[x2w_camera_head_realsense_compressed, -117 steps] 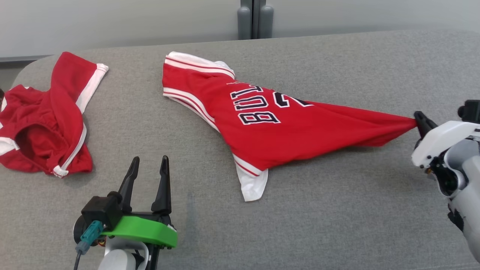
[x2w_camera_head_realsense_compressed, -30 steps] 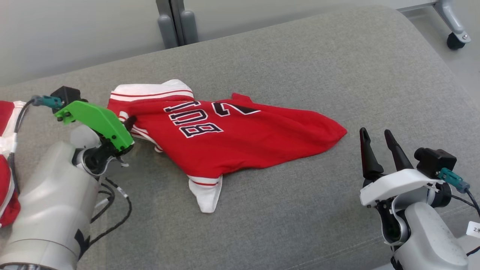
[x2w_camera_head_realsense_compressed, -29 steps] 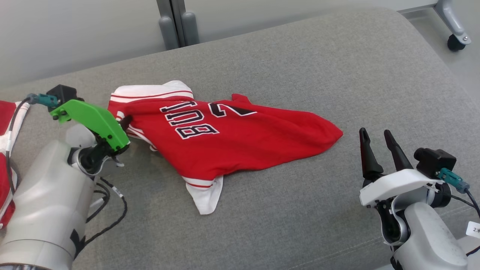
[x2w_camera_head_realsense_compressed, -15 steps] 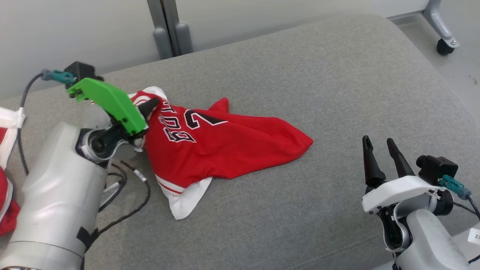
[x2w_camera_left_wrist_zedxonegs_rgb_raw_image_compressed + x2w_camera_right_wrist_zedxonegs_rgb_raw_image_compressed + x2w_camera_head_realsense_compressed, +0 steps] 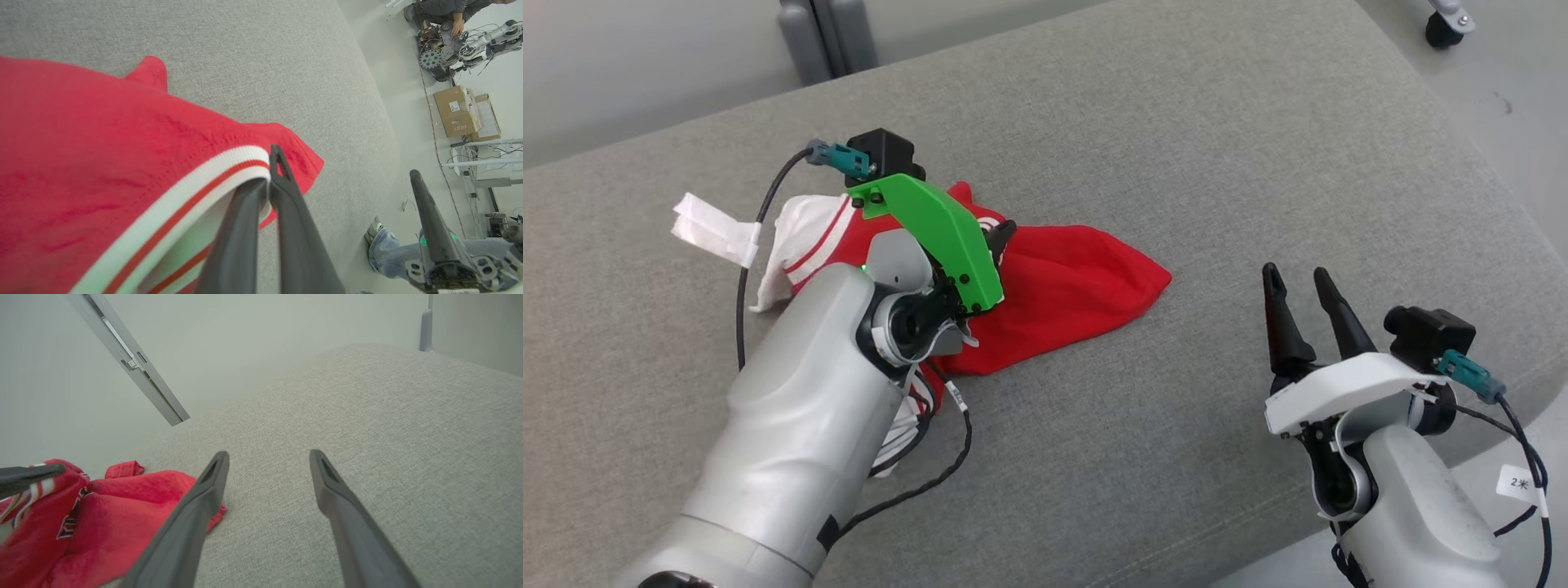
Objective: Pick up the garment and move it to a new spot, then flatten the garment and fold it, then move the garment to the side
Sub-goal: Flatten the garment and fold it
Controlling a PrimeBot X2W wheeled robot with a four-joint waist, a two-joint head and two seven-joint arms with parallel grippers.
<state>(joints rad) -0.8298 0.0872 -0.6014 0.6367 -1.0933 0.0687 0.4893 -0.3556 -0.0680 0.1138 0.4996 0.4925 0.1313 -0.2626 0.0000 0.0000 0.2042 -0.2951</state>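
One broad grey fabric-covered table under everything. On it, left of middle and partly beneath the left forearm point(image 5: 800, 425), the red garment point(image 5: 1078, 286), bunched because lifted by one edge only. Left gripper point(image 5: 271, 171) pinched tight on the white striped trim, probably for dragging to a new spot. Right gripper point(image 5: 1294, 273) spread wide, empty, near the red corner, likely ready for flattening.

The garment point(image 5: 1078, 286) is soft matt red knit cloth with ribbed white trim at its edge. The table point(image 5: 1176, 147) under it wears coarse grey woven fabric, matt. On the right gripper point(image 5: 1294, 272), the fingers point(image 5: 192, 514) look like dark, smooth, matt plastic.
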